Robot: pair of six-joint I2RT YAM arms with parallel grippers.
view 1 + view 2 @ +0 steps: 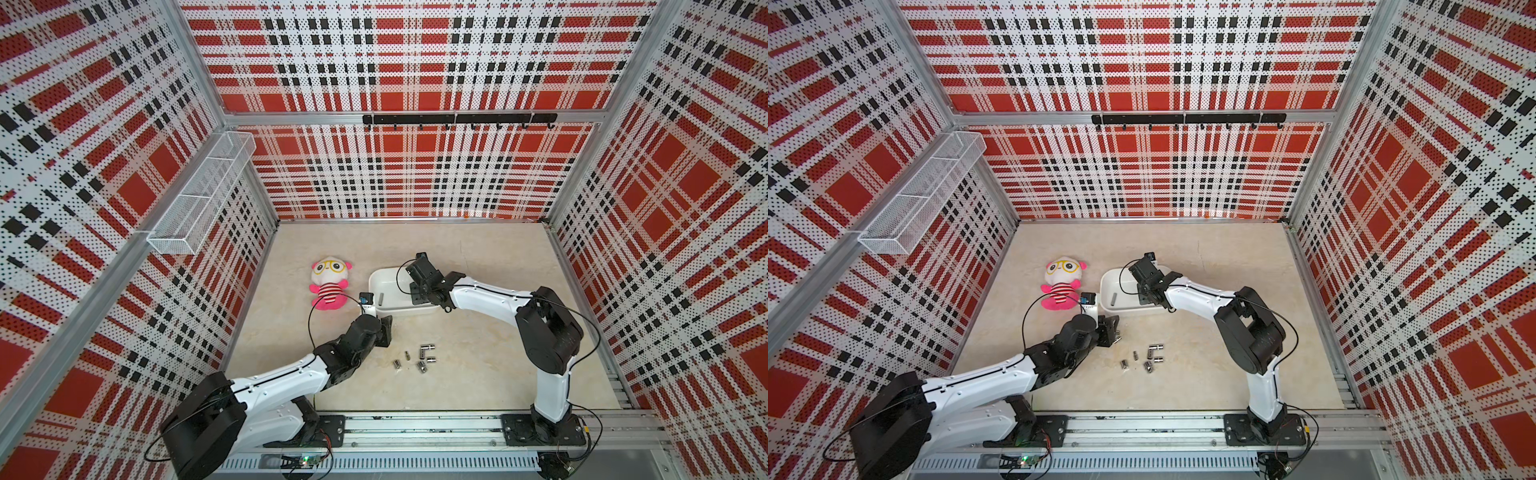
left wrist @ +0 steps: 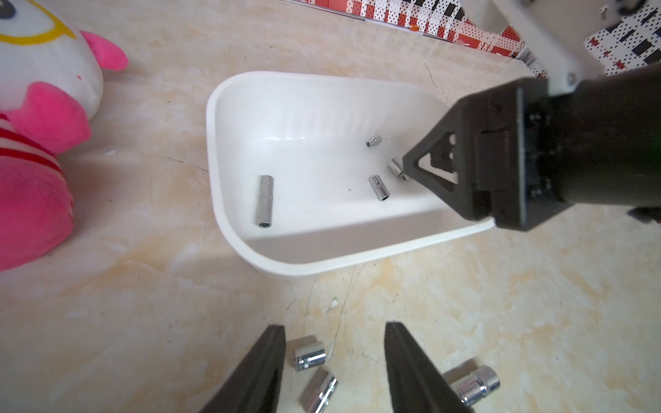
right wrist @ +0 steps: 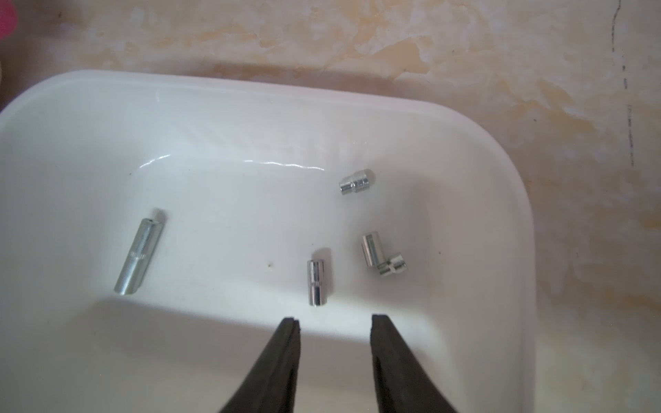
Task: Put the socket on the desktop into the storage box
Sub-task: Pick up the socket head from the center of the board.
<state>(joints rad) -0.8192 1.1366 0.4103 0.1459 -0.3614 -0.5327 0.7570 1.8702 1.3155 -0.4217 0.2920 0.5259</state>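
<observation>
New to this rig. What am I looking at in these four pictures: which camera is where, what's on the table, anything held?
Two robot arms stand on a rail at the edge of a beige desktop. Two pictures look down from overhead; two come from cameras on the wrists. Five metal sockets lie in the white storage box; a handful of loose sockets lie on the desktop, with a plush doll near the box. The right arm has its jaws open over the box; the left arm aims its open jaws at the loose sockets. Nothing is held.
</observation>
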